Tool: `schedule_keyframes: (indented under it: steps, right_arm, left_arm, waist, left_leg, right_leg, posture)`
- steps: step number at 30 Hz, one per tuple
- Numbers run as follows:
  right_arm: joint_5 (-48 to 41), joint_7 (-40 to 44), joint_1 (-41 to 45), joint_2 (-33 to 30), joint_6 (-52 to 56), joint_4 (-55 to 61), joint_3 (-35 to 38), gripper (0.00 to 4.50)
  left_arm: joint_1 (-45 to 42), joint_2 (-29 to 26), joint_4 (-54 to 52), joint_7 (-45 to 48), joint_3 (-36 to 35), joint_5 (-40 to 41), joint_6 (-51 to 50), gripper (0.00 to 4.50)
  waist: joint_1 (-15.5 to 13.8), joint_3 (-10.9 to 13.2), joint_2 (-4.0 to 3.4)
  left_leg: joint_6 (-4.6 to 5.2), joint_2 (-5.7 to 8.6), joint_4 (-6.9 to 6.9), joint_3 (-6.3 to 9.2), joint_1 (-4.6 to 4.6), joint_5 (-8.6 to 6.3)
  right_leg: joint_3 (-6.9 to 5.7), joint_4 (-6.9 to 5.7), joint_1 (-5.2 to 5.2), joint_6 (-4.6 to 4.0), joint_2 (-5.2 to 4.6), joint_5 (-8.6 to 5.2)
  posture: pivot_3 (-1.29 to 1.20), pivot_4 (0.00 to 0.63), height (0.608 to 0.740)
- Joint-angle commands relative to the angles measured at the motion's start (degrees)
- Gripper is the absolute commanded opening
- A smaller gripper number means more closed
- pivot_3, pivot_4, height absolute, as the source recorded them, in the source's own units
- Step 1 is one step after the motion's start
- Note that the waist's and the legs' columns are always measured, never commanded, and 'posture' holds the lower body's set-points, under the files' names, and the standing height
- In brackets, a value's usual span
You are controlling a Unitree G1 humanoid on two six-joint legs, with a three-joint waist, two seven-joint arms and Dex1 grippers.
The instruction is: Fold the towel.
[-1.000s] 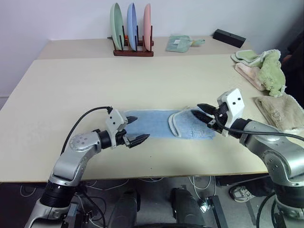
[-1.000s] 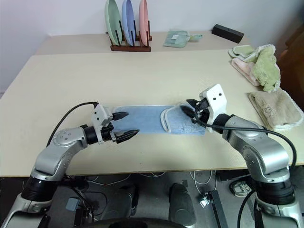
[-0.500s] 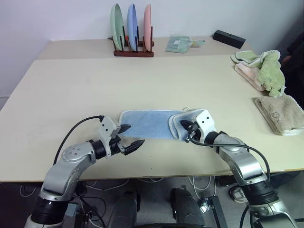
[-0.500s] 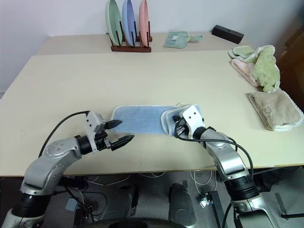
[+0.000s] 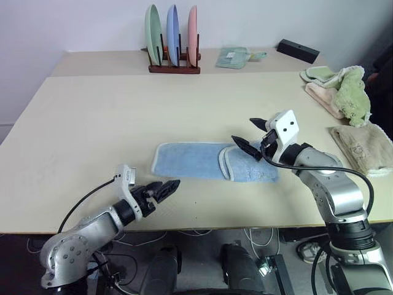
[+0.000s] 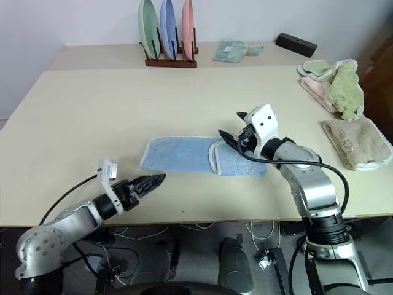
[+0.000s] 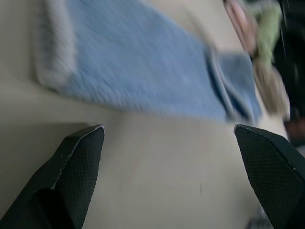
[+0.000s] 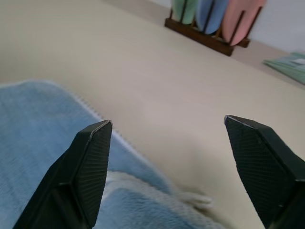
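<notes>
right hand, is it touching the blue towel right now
Apart. The right wrist view shows the right hand open, with the towel lying beyond its fingertips and nothing between them.

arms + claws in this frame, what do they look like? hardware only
Both arms are silver-grey metal with black joint rings. Each ends in a white wrist block, the right one bearing two black dots. A black cable loops along each forearm. The left claw and right claw each have two black pointed fingers with cross-hatched inner pads.
</notes>
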State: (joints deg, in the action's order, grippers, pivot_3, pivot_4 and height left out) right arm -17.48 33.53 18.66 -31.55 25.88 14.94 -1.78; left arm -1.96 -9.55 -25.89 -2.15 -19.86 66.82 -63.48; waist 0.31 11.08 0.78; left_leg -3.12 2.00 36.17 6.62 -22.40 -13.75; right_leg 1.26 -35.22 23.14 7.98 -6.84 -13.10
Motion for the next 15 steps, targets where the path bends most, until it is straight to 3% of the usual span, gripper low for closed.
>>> schedule_keyframes:
  steps: [1, 3, 6, 13, 15]
  right_arm:
    - [-0.8, 1.9, -1.5, -0.1, 0.2, 5.1, -1.1, 3.94]
    - [-1.2, 2.4, -2.6, 0.0, 1.0, 6.5, -1.8, 3.94]
    - [-0.9, 3.1, -4.9, -0.5, 1.9, 8.8, -2.8, 4.01]
    - [-0.6, 1.8, -7.5, -0.2, 3.7, 11.6, -1.8, 4.01]
    - [-0.5, 1.3, -8.4, -0.3, 4.1, 12.2, -1.4, 4.01]
  left_arm:
    - [-3.1, 1.6, 5.8, -10.1, -2.9, -0.9, 1.6, 4.5]
    - [-4.8, 2.0, 7.8, -11.6, -2.8, -1.2, 2.4, 4.5]
    - [-7.6, 3.8, 10.8, -13.6, -2.5, -1.7, 5.1, 3.73]
    - [-10.7, 4.2, 12.4, -12.2, -1.8, -1.6, 9.6, 0.19]
    - [-11.4, 3.2, 10.9, -9.1, -2.5, -2.1, 12.6, 0.04]
  waist:
    - [0.2, 0.0, -0.03]
    - [0.3, -0.1, -0.06]
    - [0.3, -0.2, -0.2]
    - [0.2, -0.2, -0.16]
    - [0.2, -0.2, -0.14]
  left_leg:
    - [0.0, 0.0, 0.0, -0.01, 0.01, 0.0]
    - [0.0, 0.0, -0.02, -0.02, 0.03, 0.0]
    - [-0.01, 0.0, -0.05, -0.02, 0.06, 0.0]
    - [-0.01, 0.01, -0.03, -0.03, 0.01, 0.0]
    - [-0.01, 0.01, -0.04, -0.03, -0.02, 0.0]
  right_leg:
    - [0.01, 0.0, -0.01, -0.03, 0.0, -0.01]
    - [0.01, 0.0, -0.02, -0.05, 0.0, -0.03]
    - [0.02, 0.0, -0.02, -0.06, 0.01, -0.03]
    - [0.02, 0.03, 0.0, -0.07, 0.01, -0.04]
    - [0.02, 0.05, 0.03, -0.08, 0.01, -0.04]
  posture:
    - [0.0, 0.15, 0.74]
    - [0.0, 0.15, 0.74]
    - [0.0, 0.15, 0.74]
    - [0.0, 0.15, 0.74]
    - [0.0, 0.15, 0.74]
